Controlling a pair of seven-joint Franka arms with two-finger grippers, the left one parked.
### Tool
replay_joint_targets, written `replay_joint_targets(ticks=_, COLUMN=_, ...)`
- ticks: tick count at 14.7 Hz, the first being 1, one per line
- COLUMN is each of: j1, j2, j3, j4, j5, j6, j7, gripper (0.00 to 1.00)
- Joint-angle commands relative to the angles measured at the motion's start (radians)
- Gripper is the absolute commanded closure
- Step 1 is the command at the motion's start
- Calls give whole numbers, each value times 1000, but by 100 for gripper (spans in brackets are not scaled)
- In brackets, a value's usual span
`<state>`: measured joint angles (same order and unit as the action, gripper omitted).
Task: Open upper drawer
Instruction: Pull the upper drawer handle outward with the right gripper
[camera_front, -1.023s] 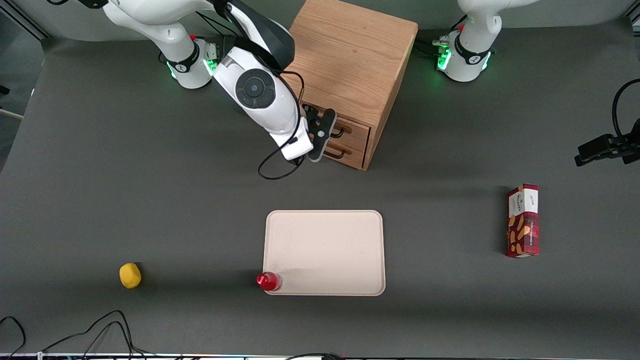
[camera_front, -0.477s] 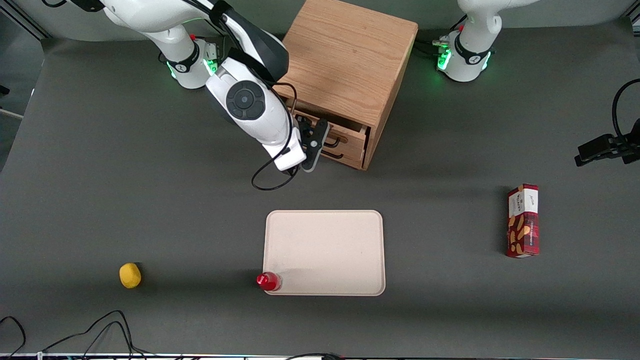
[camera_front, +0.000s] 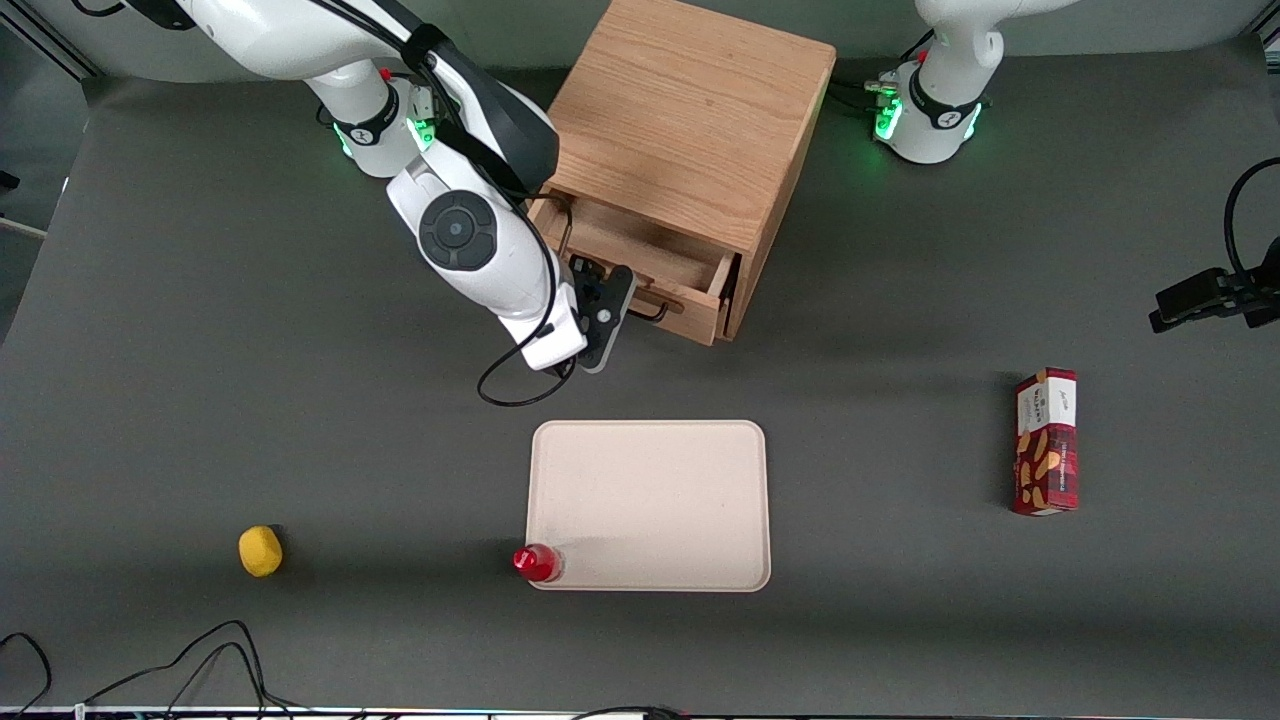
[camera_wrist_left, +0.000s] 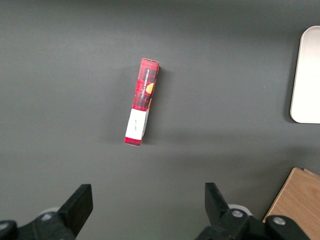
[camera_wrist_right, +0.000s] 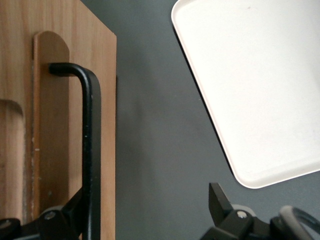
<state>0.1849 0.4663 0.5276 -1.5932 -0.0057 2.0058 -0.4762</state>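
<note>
The oak cabinet (camera_front: 690, 110) stands near the arm bases. Its upper drawer (camera_front: 640, 250) is pulled out toward the front camera, and its plain wood inside shows. My gripper (camera_front: 618, 298) is at the drawer front, by the black wire handle (camera_front: 655, 314). In the right wrist view the handle (camera_wrist_right: 89, 150) runs along the drawer front (camera_wrist_right: 50, 125). The gripper (camera_wrist_right: 145, 212) stands open with its jaws wide apart. One finger (camera_wrist_right: 67, 215) sits against the handle bar, between it and the wood. The second finger (camera_wrist_right: 220, 200) hangs over bare table. The pulled-out drawer hides the lower drawer.
A cream tray (camera_front: 650, 505) lies nearer the front camera than the cabinet; its corner (camera_wrist_right: 260, 75) is close to the gripper. A red-capped item (camera_front: 537, 563) touches the tray's edge. A yellow lump (camera_front: 260, 551) lies toward the working arm's end, a red box (camera_front: 1046, 440) toward the parked arm's.
The upper drawer has slid from nearly shut to well out of the cabinet. My gripper moved with its handle toward the front camera.
</note>
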Motion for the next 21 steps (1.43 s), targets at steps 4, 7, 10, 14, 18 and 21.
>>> replay_joint_targets(ticks=4, j1=2, j2=51, j3=-21, j4=76, j5=-16, j6=2, j7=-27, gripper=0)
replay_joint_targets(ticks=7, j1=2, j2=57, j3=-57, j4=97, j5=-16, j6=4, j7=-74, gripper=0)
replay_joint_targets(ticks=10, j1=5, j2=75, j3=-78, j4=124, j5=-16, j6=4, j7=-85, gripper=0)
replay_joint_targets(ticks=14, j1=8, j2=87, j3=-109, j4=163, j5=-17, j6=11, j7=-84, gripper=0)
replay_joint_targets(ticks=18, j1=4, j2=100, j3=-136, j4=183, j5=-16, j6=36, j7=-87, gripper=0)
replay_joint_targets(ticks=21, j1=2, j2=110, j3=-138, j4=185, j5=-16, j6=71, j7=-90, gripper=0)
